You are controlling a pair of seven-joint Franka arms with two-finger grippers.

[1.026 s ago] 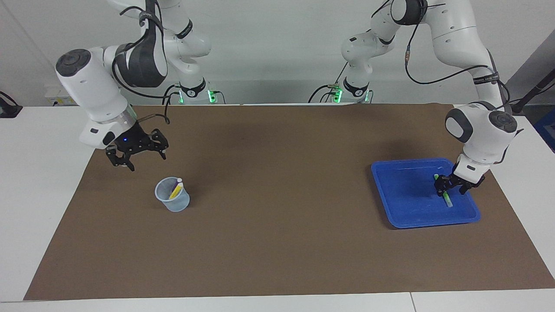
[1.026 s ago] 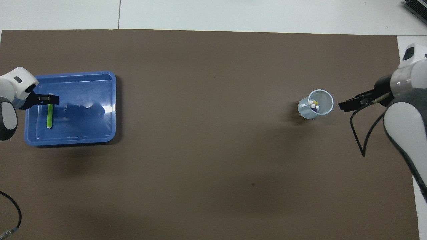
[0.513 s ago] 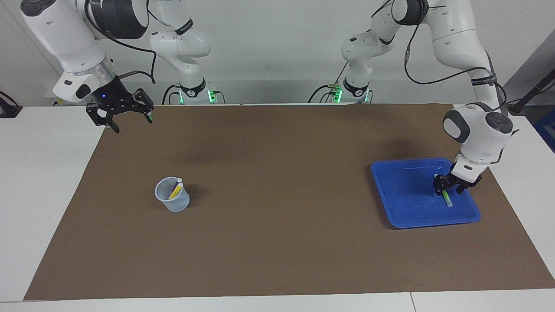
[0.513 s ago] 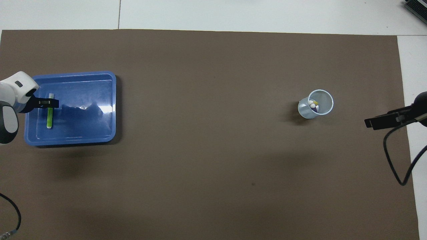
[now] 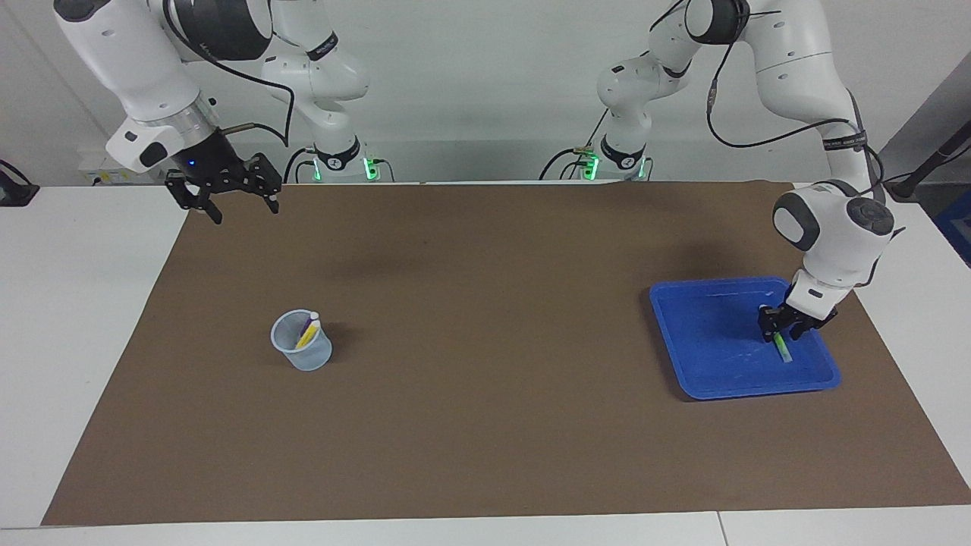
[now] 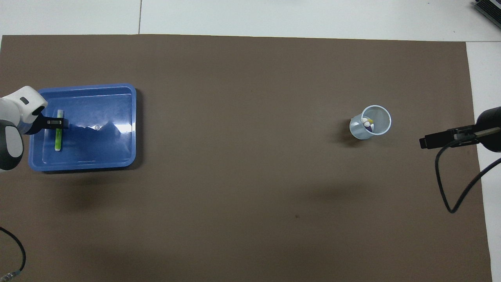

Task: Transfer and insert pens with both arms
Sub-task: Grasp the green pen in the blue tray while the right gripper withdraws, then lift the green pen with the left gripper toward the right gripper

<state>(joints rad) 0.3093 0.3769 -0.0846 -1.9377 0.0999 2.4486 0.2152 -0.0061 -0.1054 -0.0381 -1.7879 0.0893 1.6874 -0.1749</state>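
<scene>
The thin green pen with a pale whitish end lies flat inside the shallow blue rectangular plastic tray, along the tray's side toward the left arm's end of the table. In the overhead view the pen runs lengthwise away from the robots, its pale tip at the end farther from them.

The left gripper is lowered into the tray and straddles the pen near its middle. Its fingers sit close on either side of the pen body; whether they have actually clamped it cannot be told. The pen rests on the tray floor.

The tray sits on the brown paper mat covering the white table, toward the left arm's end.

Toward the right arm's end of the mat stands a small translucent pale blue plastic cup, upright. Two pens stand tilted inside it: the yellow pen and the purple pen, their pale ends up at the rim.

The right gripper hangs in the air over the mat's edge at the right arm's end, well apart from the cup and holding nothing. Its fingers are spread wide. The right arm waits there.
</scene>
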